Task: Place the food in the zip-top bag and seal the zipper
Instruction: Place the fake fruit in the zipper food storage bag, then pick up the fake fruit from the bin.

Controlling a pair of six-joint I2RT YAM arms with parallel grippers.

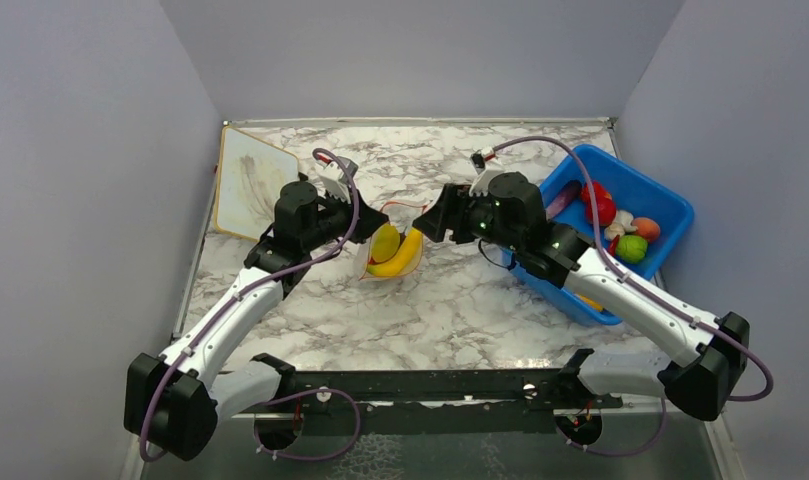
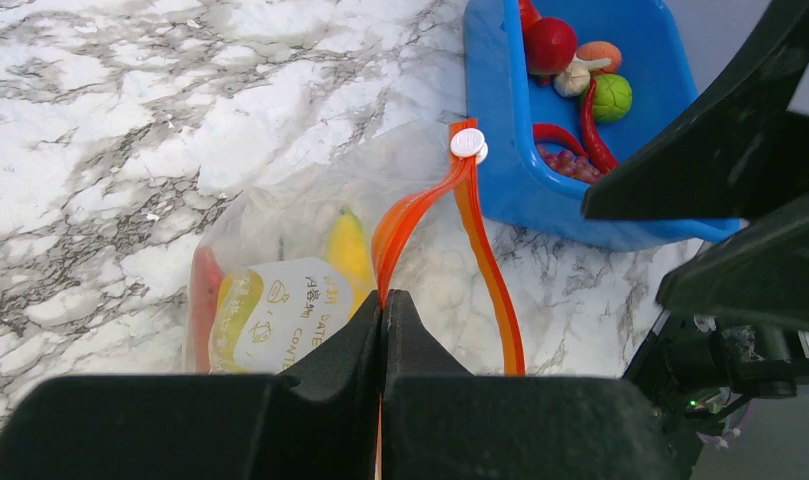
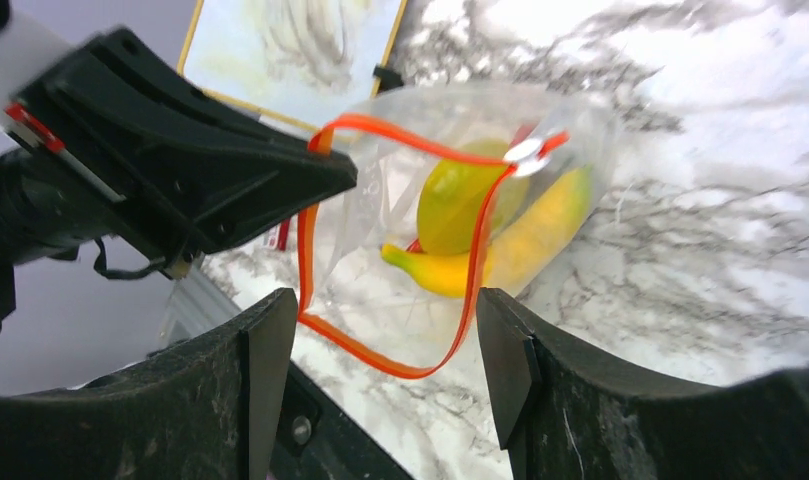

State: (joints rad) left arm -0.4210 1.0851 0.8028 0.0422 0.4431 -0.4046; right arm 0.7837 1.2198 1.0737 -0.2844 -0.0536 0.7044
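The clear zip-top bag [image 1: 388, 252] lies mid-table, its mouth held open. Inside are a yellow banana [image 3: 525, 245], a yellow-green piece [image 3: 458, 200] and a red piece [image 2: 205, 290]. The orange-red zipper [image 2: 488, 255] forms an open loop, its white slider [image 2: 468, 143] at the far end. My left gripper [image 2: 383, 300] is shut on one side of the zipper strip. My right gripper [image 3: 385, 320] stands open in front of the bag's mouth, with nothing between its fingers. More food sits in the blue bin: a red round fruit [image 1: 600, 205], a green piece [image 1: 632, 247], a red chili [image 2: 592, 135] and grapes [image 2: 570, 165].
The blue bin [image 1: 670, 200] stands at the right, under my right arm. A flat white board with a yellow frame [image 1: 248, 180] lies at the back left. Grey walls close in the table on three sides.
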